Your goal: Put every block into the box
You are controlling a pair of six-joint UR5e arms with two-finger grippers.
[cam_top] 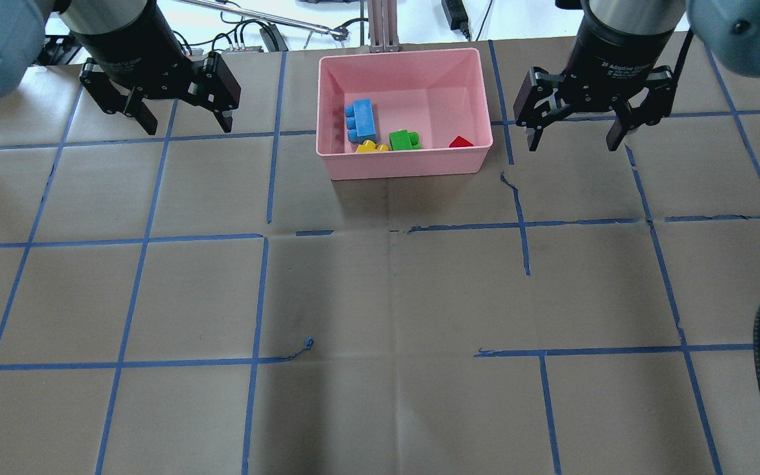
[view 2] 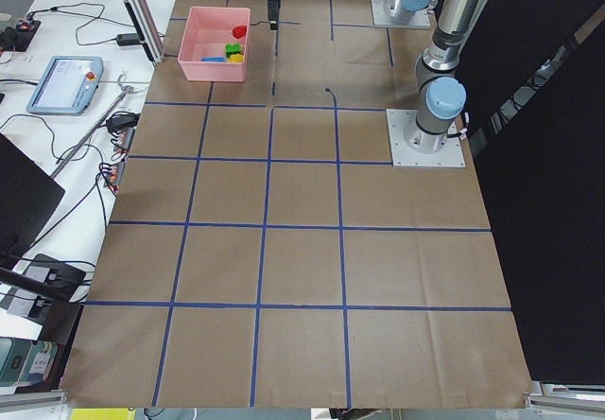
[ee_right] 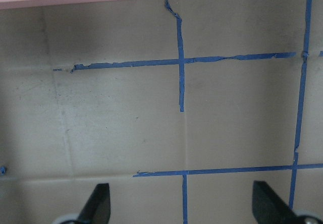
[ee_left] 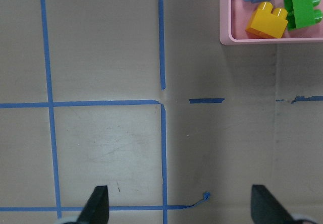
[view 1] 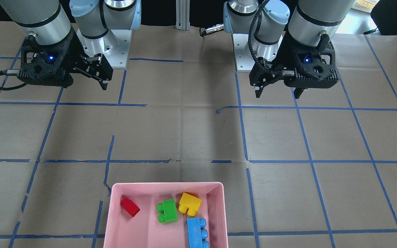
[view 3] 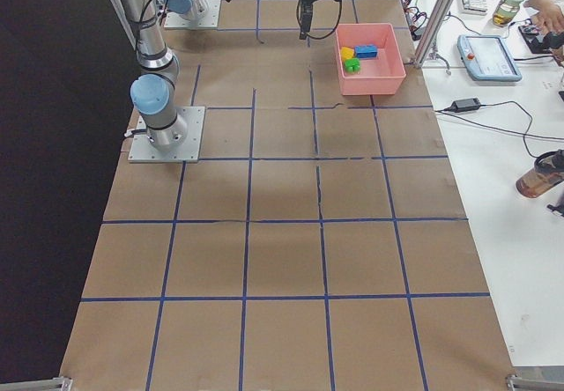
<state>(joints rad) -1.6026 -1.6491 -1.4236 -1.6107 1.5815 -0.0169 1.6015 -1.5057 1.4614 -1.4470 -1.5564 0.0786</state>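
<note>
Overhead exterior: my left claw (cam_top: 187,124) and right claw (cam_top: 572,142) hang spread wide, empty, flanking shallow pink plastic tray (cam_top: 406,173) between them. Green plastic brick (cam_top: 404,140), long blue brick (cam_top: 361,120), yellow brick (cam_top: 372,147), small red brick (cam_top: 461,142) lie inside, so nothing left to grip, I'd say.

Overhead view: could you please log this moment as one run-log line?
box: holds red, green, yellow, blue | left fingers: open, empty | right fingers: open, empty | task: looks done
</note>
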